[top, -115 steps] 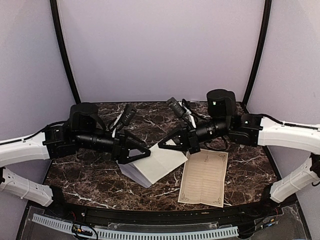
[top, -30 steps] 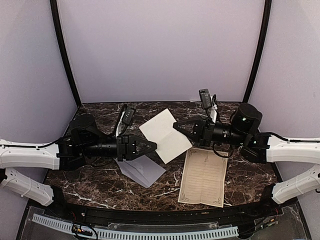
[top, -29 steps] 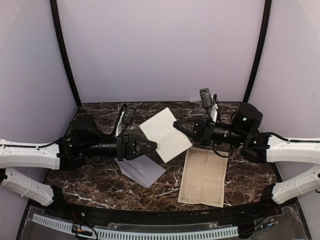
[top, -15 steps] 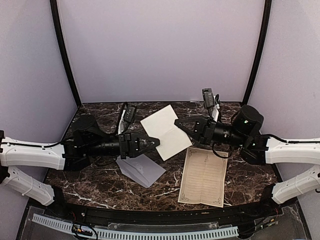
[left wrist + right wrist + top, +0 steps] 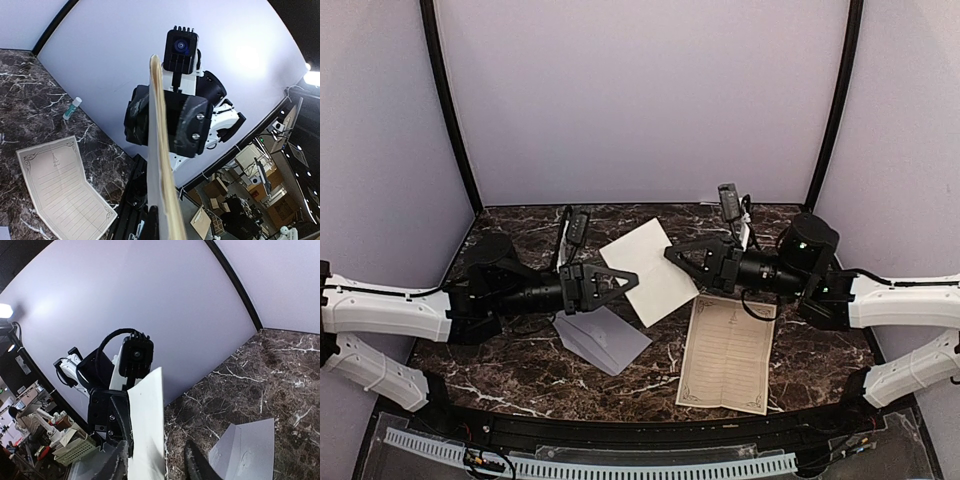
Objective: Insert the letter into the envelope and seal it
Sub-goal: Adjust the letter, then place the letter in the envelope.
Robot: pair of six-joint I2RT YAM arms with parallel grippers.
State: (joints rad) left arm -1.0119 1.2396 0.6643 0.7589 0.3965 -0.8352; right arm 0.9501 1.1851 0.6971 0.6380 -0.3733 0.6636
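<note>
**Change since a second ago:** the grip on the lifted sheet has passed from the right arm to the left. The left jaws, then apart, are now closed, and the right jaws, then clamped, have parted.

1. **Left gripper [image 5: 628, 279]:** pressed together on the left edge of the letter sheet [image 5: 645, 268]. It reaches in level from the left side, above the table. Its wrist view shows the paper edge-on [image 5: 160, 165], running straight up from the jaws.
2. **Right gripper [image 5: 672, 254]:** jaws spread, standing to either side of the same sheet's right edge. In its wrist view one finger [image 5: 197, 467] is clear of the paper [image 5: 147, 425]. Whether the other touches it cannot be told.
3. **Letter sheet, held:** plain off-white side up with one crease across it. It is in the air over the middle of the table, toward the back edge, spanning the gap between the two grippers.
4. **Envelope [image 5: 602, 340]:** pale grey-lavender, flat on the marble table [image 5: 520, 370]. It lies left of centre toward the front edge, under the left gripper and not touching the held sheet. It also shows in the right wrist view [image 5: 245, 447].
5. **Bordered sheet [image 5: 728, 355]:** cream, ruled, ornate side up. It lies flat right of centre and reaches toward the front edge, apart from the envelope. It also shows in the left wrist view [image 5: 60, 180].
6. **Small tube with green cap [image 5: 72, 108]:** lying on the table beyond the bordered sheet, toward the right side wall.
</note>
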